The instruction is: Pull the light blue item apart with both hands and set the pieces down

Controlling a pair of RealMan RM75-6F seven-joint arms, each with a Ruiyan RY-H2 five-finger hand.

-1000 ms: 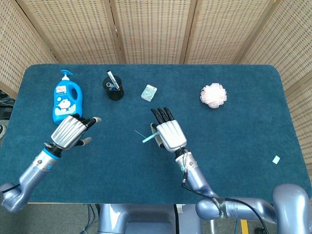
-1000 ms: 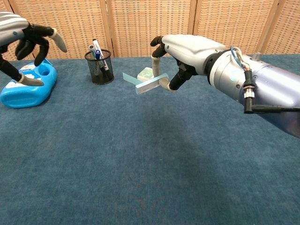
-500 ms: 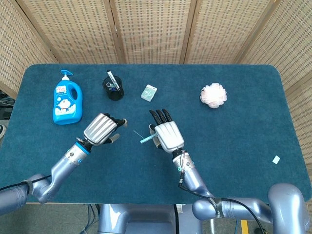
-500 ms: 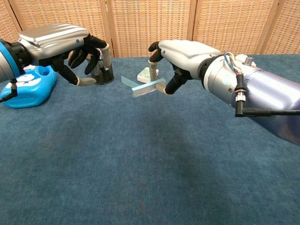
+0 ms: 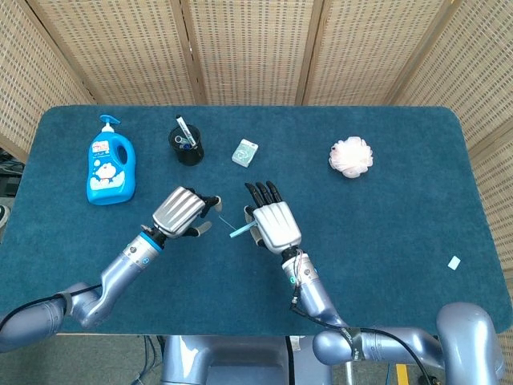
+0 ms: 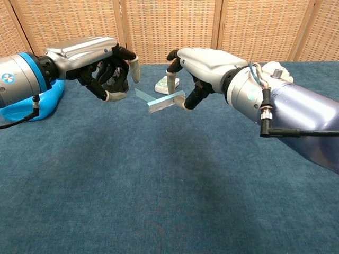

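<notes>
Materials and finishes on the table

The table (image 5: 385, 233) is wearing a matt, slightly fuzzy dark blue cloth, and the woven screen (image 5: 256, 48) behind is looking like rough cane in wooden frames. Both hands, left hand (image 6: 100, 63) and right hand (image 6: 198, 66), are showing glossy silver shells that look like metal or painted plastic, with matt black fingers (image 6: 114, 71). The light blue item (image 6: 161, 100) is looking like thin smooth plastic, partly see-through. The blue bottle (image 5: 108, 164) is shining like glossy plastic, the pen cup (image 5: 187, 146) is looking like black wire mesh, and the pink bath puff (image 5: 351, 156) is looking like soft ruffled net
</notes>
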